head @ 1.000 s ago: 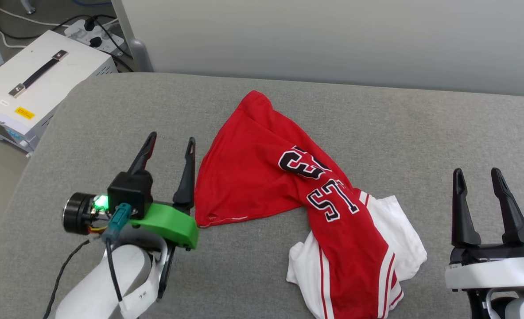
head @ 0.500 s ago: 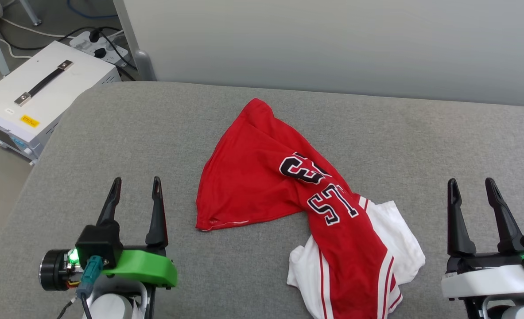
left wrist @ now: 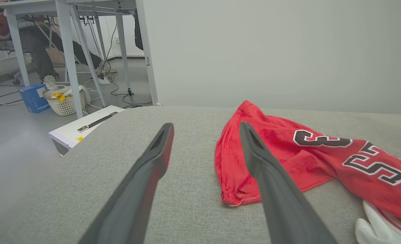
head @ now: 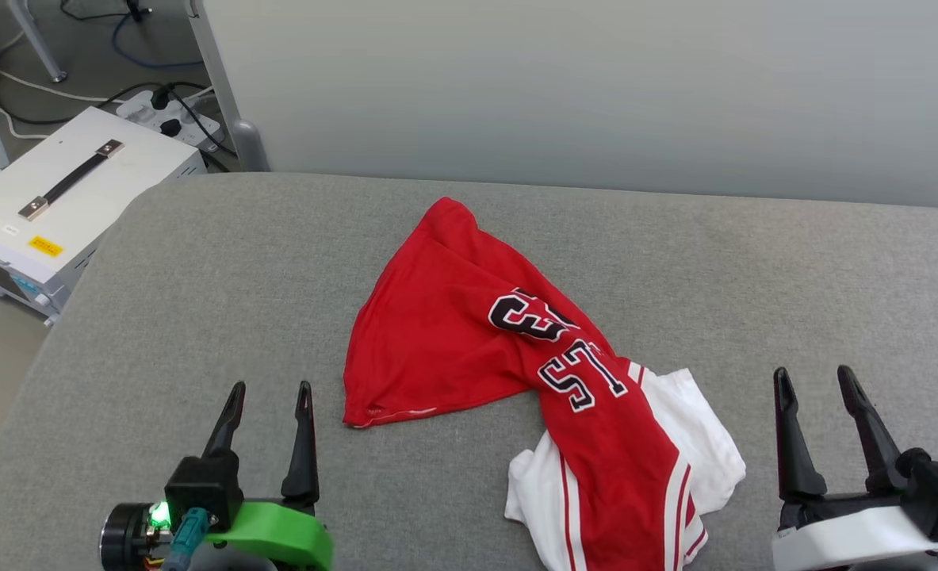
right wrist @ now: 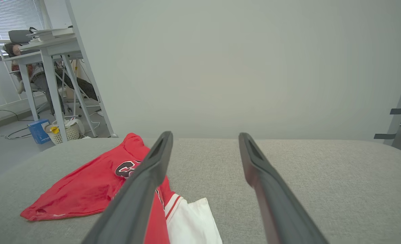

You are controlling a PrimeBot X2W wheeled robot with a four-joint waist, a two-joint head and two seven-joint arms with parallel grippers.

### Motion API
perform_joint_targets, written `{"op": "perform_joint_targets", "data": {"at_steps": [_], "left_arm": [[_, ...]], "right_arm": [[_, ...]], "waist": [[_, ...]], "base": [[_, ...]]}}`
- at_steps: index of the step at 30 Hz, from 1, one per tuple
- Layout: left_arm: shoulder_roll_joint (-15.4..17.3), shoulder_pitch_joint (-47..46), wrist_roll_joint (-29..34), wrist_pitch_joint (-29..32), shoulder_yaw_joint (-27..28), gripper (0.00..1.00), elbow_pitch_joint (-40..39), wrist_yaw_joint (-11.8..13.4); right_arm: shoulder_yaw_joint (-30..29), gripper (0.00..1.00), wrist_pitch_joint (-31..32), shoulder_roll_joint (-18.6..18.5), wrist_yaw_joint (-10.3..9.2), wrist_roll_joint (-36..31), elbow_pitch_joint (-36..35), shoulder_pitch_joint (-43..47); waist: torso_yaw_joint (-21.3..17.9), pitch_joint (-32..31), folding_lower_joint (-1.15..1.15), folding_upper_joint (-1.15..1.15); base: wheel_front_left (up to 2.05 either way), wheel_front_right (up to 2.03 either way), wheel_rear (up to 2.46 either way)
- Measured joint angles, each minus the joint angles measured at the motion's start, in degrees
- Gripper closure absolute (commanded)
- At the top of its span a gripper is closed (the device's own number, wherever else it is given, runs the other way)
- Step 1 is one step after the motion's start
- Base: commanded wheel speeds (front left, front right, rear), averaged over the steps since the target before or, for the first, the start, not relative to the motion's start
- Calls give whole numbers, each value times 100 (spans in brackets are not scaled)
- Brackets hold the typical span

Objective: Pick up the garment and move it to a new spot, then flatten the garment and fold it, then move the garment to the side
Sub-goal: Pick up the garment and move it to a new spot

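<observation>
The garment (head: 445, 341), a red jersey with white sleeves and black lettering, lies crumpled on the middle of the grey padded table (head: 199, 262). Its white sleeve part (head: 698, 444) bunches at the near right. My left gripper (head: 270, 392) stands open at the lower left, a short gap left of the garment's red hem corner, touching nothing. At the lower right my right gripper (head: 813, 377) is open too, just right of the white sleeve, nothing between its fingers. The left wrist view has the garment (left wrist: 288, 152) right of the left gripper (left wrist: 205, 127); the right wrist view has the garment (right wrist: 92, 183) left of the right gripper (right wrist: 203, 135).
A white equipment box (head: 64, 198) with a black handle stands on the floor off the table's far left corner, by a power strip (head: 171, 119) and cables. A pale wall (head: 595, 87) runs behind the table. Desk legs, a basket (left wrist: 63, 101) and a seated person are farther back.
My left gripper has pulled back from beside the garment's left edge toward me, staying open. The head camera has tilted, so the whole picture has shifted. The garment lies unchanged.
</observation>
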Motion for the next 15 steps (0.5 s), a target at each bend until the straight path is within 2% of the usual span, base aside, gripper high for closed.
{"op": "perform_joint_targets", "data": {"at_steps": [15], "left_arm": [[-392,400,403,0,497,0,113,-458]], "right_arm": [[107,0,0,1,0,-34,247,333]], "waist": [[-23,-168,0,0]], "base": [[0,0,0]]}}
